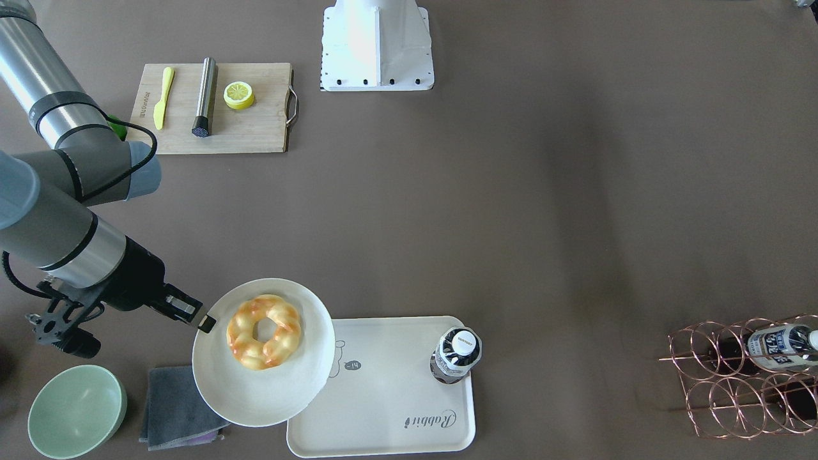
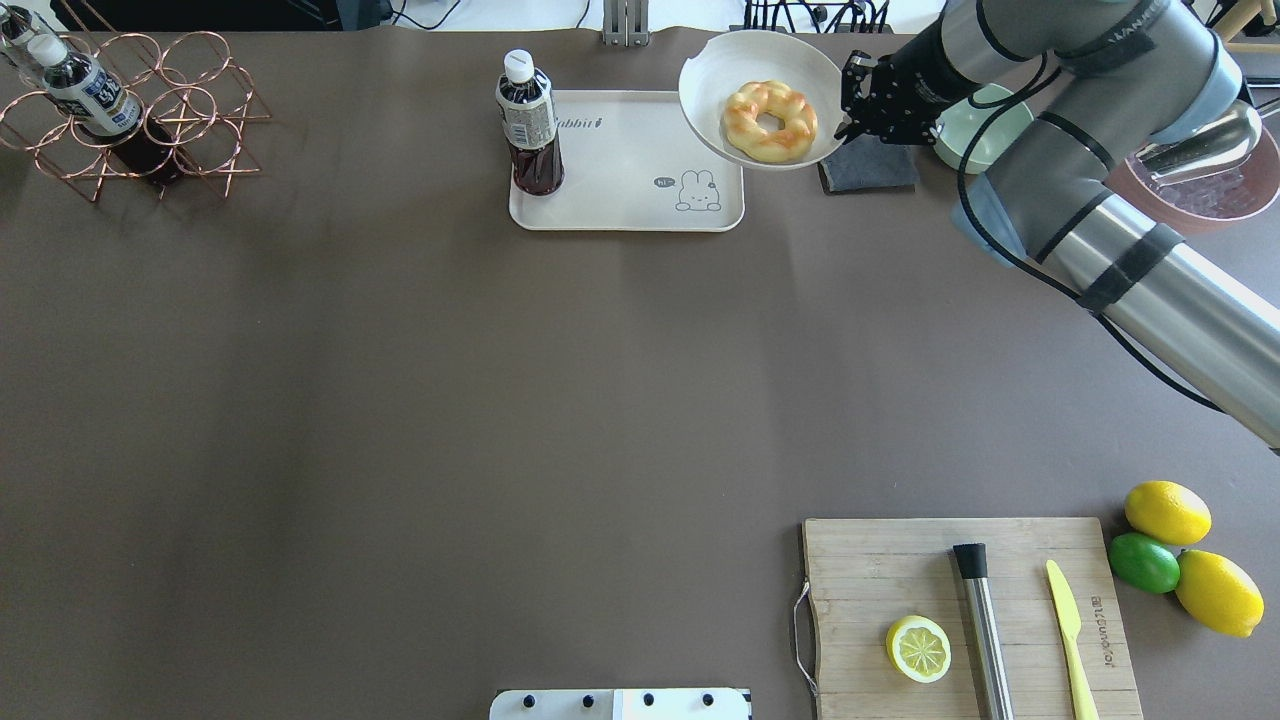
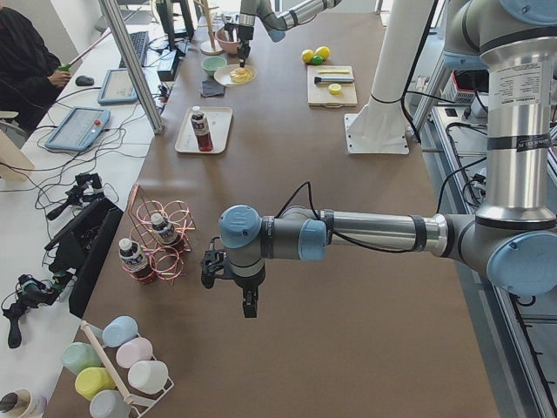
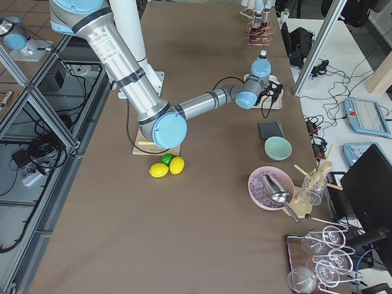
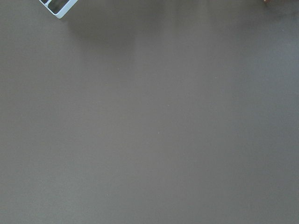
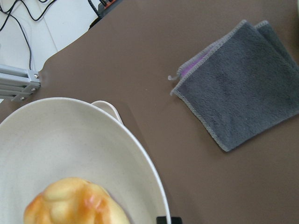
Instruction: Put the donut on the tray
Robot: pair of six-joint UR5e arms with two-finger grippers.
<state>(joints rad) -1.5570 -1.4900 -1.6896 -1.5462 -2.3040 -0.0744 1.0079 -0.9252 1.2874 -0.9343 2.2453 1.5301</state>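
The donut [image 1: 263,332] is carried on a round off-white plate [image 1: 255,409], lying slightly off the middle, toward the side where the right gripper [image 1: 206,323] is closed on the plate's rim. The donut is not on the tray [image 1: 383,396]. In the front-facing view the plate is seen overlapping the tray's corner by the rabbit drawing and the edge of a grey cloth [image 1: 179,406], and it appears to be held above both. One finger is seen, just inside the rim. The other is seen just outside the rim, so the grip is judged from both fingers.

In the right wrist view the donut [image 6: 70,203] is cut off at the lower edge, and two black fingertips are shown at the rim. A small cream curve past the rim may be the tray's corner, but this cannot be confirmed.

From overhead the plate [image 2: 720,60] is shown tilted, which the front-facing view does not reveal. A dark bottle [image 2: 528,125] is seen upright on the tray's opposite end. A green bowl [image 2: 985,125] is partly hidden behind the right arm.

The left gripper [image 3: 249,306] is shown only in the left side view, well apart from the tray. Its opening cannot be told. Bare tabletop fills the left wrist view.
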